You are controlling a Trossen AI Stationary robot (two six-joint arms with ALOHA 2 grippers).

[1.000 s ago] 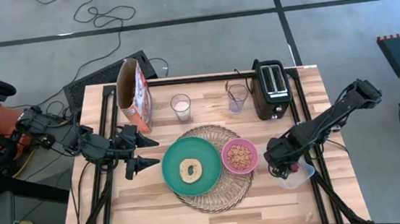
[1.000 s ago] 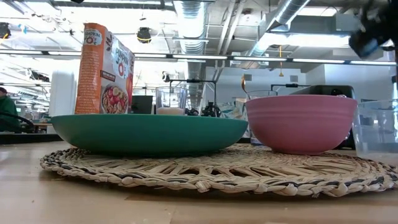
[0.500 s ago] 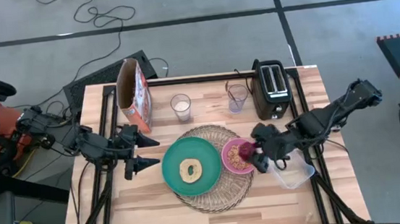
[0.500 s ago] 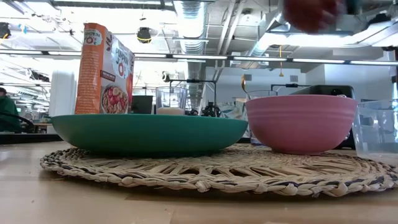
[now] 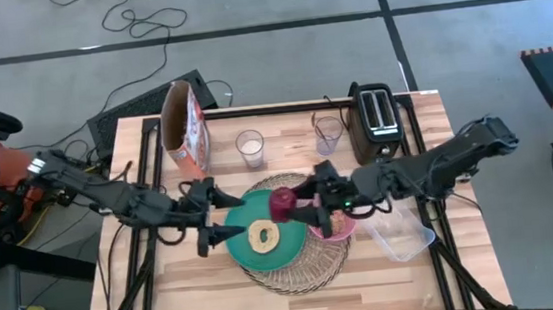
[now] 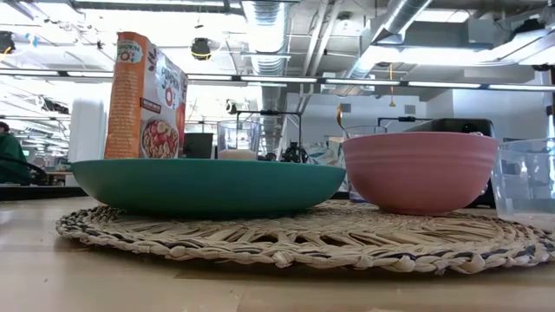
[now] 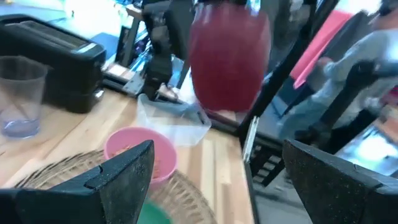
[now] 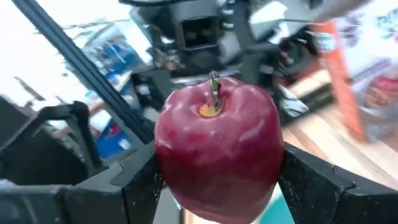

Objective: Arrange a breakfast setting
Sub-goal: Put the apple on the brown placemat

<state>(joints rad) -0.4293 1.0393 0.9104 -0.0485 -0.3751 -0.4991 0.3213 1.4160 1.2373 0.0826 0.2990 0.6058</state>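
My right gripper (image 5: 291,205) is shut on the red apple (image 5: 281,206), high above the far right part of the teal plate (image 5: 239,247). The plate bears the bagel (image 5: 263,236) and stands on the round woven mat (image 5: 302,268) beside the pink bowl (image 5: 338,230) of cereal. My left gripper (image 5: 224,218) is open and empty at the plate's left rim, facing the apple (image 7: 229,59). The orange-white cereal box (image 5: 184,128) and two clear glasses (image 5: 250,147) (image 5: 328,133) stand along the far side. My right gripper pinches the apple's two opposite sides (image 8: 165,155) between its two fingers (image 8: 134,183). The fingers lie about level and come from the table's right. The apple is lifted clear above the plate, its stem end (image 8: 213,93) facing the wrist camera.
The black toaster (image 5: 374,121) stands at the far right. The clear plastic tub (image 5: 404,234) lies right of the mat, under my right arm. In the low view the plate (image 6: 208,186), the bowl (image 6: 419,172) and the tub (image 6: 525,178) show, with no gripper.
My right gripper has risen from the clear tub with the apple. It has carried it toward the table's left, over the pink bowl, to above the teal plate. My left gripper has gone toward the table's right, up to the plate's left rim.
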